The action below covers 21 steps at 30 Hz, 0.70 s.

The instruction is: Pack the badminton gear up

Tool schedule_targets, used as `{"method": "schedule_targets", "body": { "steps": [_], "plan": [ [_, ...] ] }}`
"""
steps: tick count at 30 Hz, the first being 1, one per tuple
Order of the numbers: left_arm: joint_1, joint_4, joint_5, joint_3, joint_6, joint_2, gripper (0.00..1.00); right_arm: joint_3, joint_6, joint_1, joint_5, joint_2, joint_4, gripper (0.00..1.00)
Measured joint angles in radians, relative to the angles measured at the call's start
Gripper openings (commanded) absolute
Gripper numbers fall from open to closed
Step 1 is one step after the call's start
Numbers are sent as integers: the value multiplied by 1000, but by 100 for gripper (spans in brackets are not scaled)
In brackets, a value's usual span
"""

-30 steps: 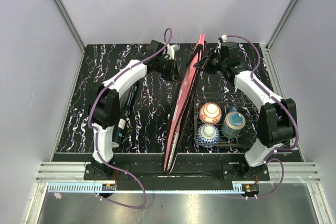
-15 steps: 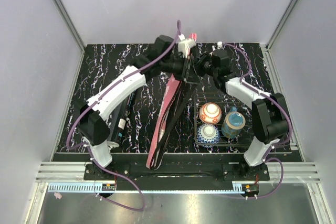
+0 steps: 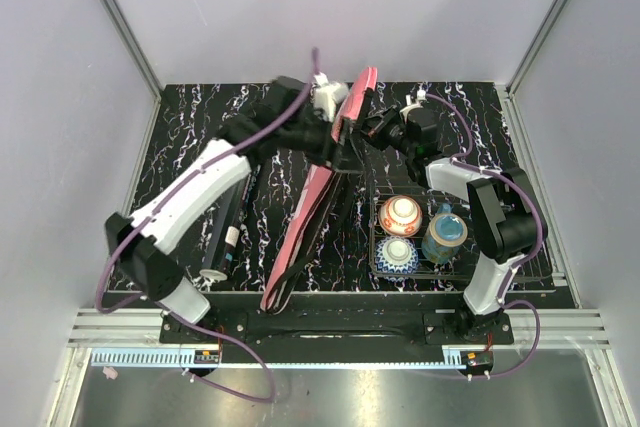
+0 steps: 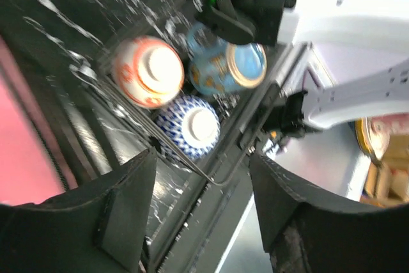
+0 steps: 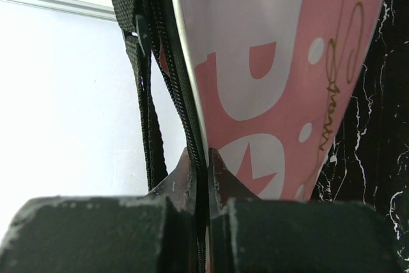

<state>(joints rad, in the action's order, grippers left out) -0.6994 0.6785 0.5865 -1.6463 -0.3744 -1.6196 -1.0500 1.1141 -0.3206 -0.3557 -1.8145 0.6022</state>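
Observation:
The long pink racket cover stands on edge and runs from the back middle of the table to the near edge. My right gripper is shut on its black zipper edge near the far end, beside the pink printed side. My left gripper hovers above the cover, just in front of the right gripper. Its jaws are open with nothing between them, and pink fabric shows at that view's left. A long black tube lies on the left of the table, partly under the left arm.
A black wire basket at the right front holds a red-and-white bowl, a blue patterned bowl and a blue cup. In the left wrist view they lie straight ahead of the fingers. Grey walls enclose the marbled table on three sides.
My left arm swung in to the cover and its gripper has opened. The cover's near end has swung to the left. The right gripper keeps its grip and has shifted slightly left.

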Motion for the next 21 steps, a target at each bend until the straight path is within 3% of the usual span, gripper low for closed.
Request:
{"method": "schedule_targets", "body": {
  "steps": [3, 6, 7, 11, 17, 21],
  "plan": [
    [87, -23, -19, 0, -1, 73, 75, 0, 2, 1, -13, -1, 18, 0],
    [180, -81, -48, -1, -19, 90, 76, 0, 3, 2, -34, -3, 40, 0],
    [201, -98, -51, -2, -26, 77, 74, 0, 5, 2, -43, -7, 52, 0],
    [261, -158, -31, -102, -70, -77, 42, 0, 10, 4, -80, -28, 90, 0],
    [285, -243, 47, -291, -143, -368, 32, -1, 10, 7, -110, -45, 104, 0],
    [289, -297, 68, -342, -188, -460, 28, -3, 9, 7, -114, -45, 104, 0]
  ]
}}
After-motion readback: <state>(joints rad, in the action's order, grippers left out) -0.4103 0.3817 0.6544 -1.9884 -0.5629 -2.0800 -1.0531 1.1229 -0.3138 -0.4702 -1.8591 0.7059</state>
